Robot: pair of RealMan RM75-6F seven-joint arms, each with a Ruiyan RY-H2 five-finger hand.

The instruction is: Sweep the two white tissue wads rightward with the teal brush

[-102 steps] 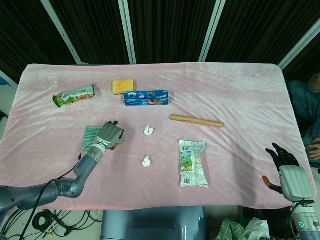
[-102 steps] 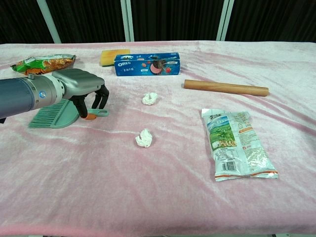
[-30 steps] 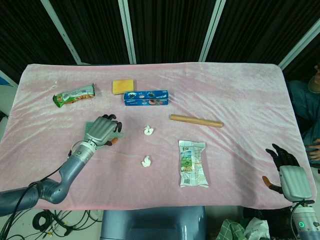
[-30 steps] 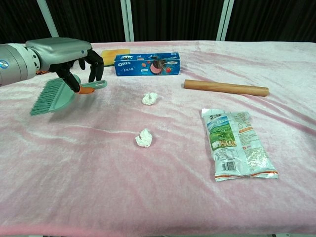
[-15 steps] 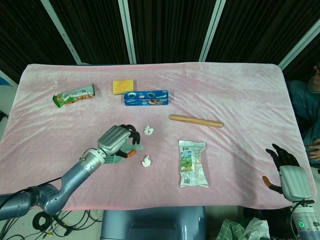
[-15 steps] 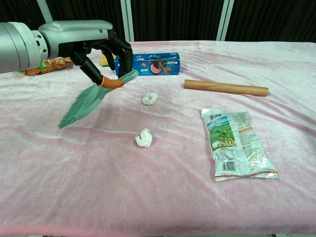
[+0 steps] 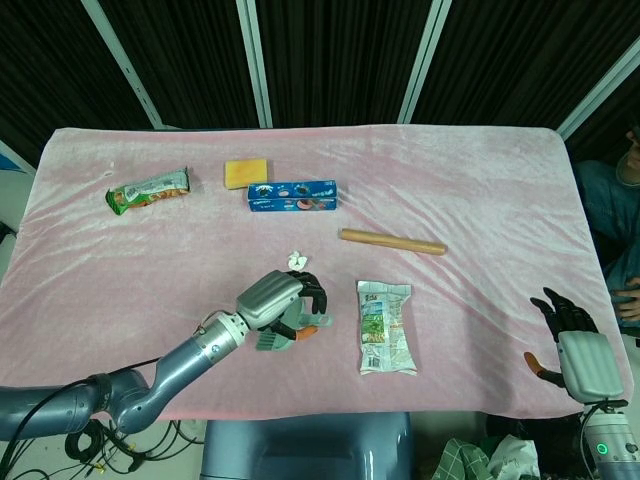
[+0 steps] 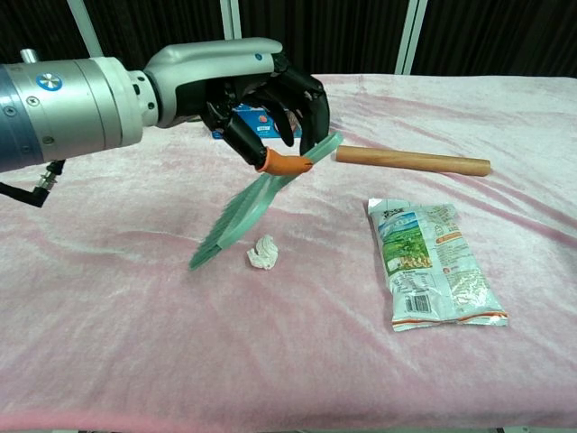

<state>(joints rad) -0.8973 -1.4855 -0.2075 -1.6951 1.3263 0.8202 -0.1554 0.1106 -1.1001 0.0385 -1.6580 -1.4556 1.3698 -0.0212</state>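
We held the teal brush (image 8: 248, 209) in our left hand (image 8: 261, 86), bristles hanging just left of the near tissue wad (image 8: 262, 253). The far tissue wad (image 7: 296, 259) sat behind that hand. Our right hand (image 7: 577, 350) lay spread and empty, well right of the snack bag (image 8: 431, 262). A steep brush could skip over the near wad or snag the pink cloth (image 8: 505, 108) on the bench.

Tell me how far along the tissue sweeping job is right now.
Done: the left hand holds the teal brush off the table, bristles angled down just left of the near tissue wad. In hand: lining up the first stroke. Left: both wads unswept; the far wad sits above the hand in the head view. The right hand rests idle at the table's right edge.
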